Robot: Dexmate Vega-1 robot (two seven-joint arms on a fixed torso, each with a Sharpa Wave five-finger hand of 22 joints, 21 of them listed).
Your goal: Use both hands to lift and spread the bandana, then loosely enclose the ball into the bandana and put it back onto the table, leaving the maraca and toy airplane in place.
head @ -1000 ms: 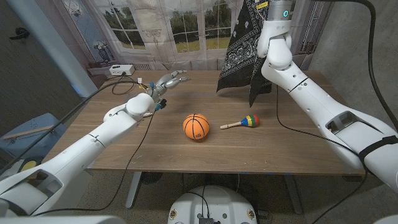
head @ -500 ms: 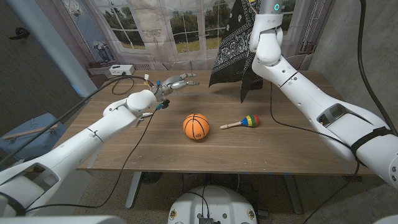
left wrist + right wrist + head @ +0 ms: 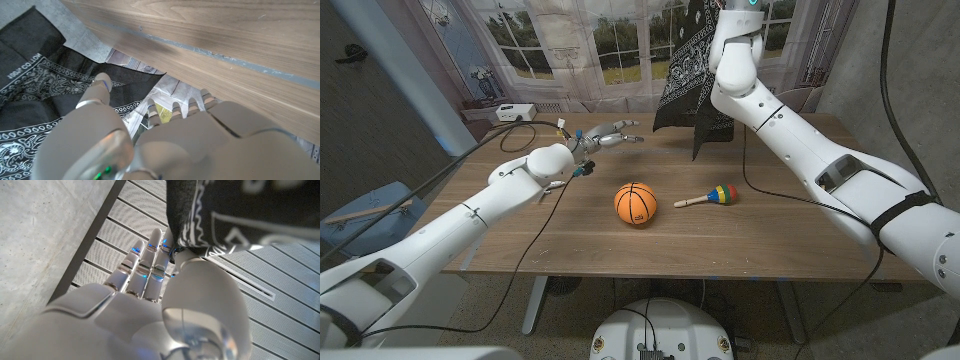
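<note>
Right arm reaching high above desk's far right part, forearm rising steeply. Right hand point(image 3: 150, 280) raised overhead, fingers point(image 3: 150, 255) straight and close together, pinching bandana point(image 3: 685, 70) against thumb; cloth hanging down from it. Left arm stretching across desk's left side toward far edge. Left hand point(image 3: 603, 134) hovering above desk near far edge, fingers point(image 3: 175, 107) extended, holding nothing.

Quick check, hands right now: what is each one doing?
Left hand: open, holding nothing, fingers reaching toward the bandana.
Right hand: holding the bandana up above the table.
</note>
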